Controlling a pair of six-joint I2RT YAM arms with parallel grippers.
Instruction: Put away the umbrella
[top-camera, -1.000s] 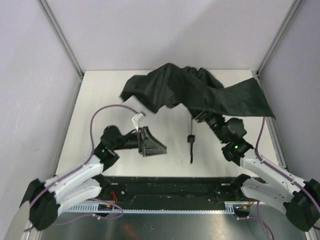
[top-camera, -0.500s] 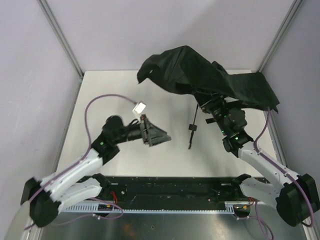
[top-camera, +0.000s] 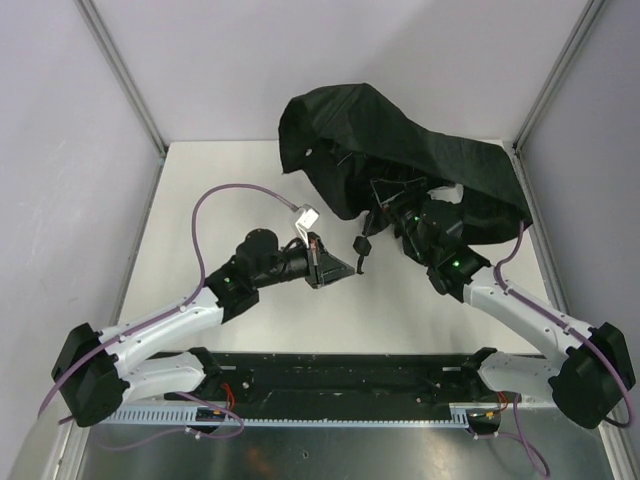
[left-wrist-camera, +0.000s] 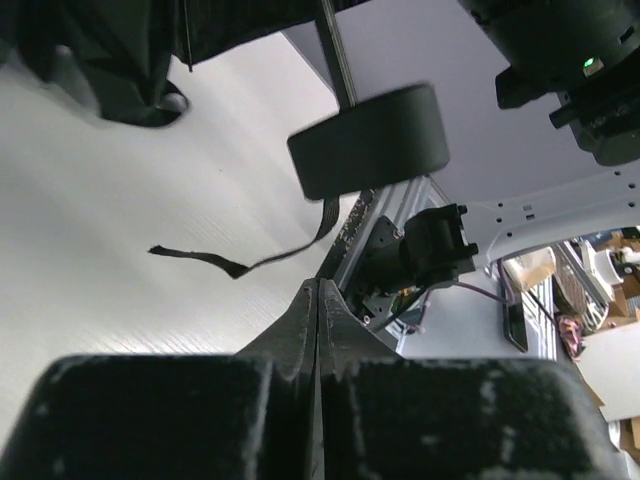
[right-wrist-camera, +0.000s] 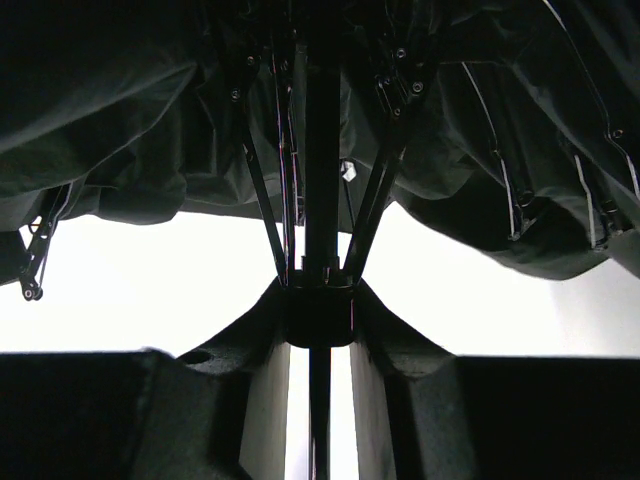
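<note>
The umbrella's black canopy (top-camera: 380, 140) hangs half-open above the back right of the table. Its thin shaft (right-wrist-camera: 320, 150) runs down to a small round handle (top-camera: 362, 246), and a wrist strap (left-wrist-camera: 240, 262) dangles above the table. My right gripper (top-camera: 402, 216) is shut on the umbrella's sliding collar (right-wrist-camera: 320, 312), with the ribs fanning out above it and the shaft passing between the fingers. My left gripper (top-camera: 345, 270) is shut, its jaws pressed together with nothing between them. Its tips (left-wrist-camera: 318, 290) sit just short of the handle (left-wrist-camera: 368, 140), not touching it.
White tabletop (top-camera: 200, 200) enclosed by lilac walls with metal corner posts (top-camera: 120, 75). The right arm's body (left-wrist-camera: 570, 60) looms close beyond the handle. A black rail (top-camera: 340, 375) with the arm bases runs along the near edge.
The right arm moved the umbrella back and turned it, bunching the canopy higher. The left gripper went from open to shut and advanced right, up to the handle.
</note>
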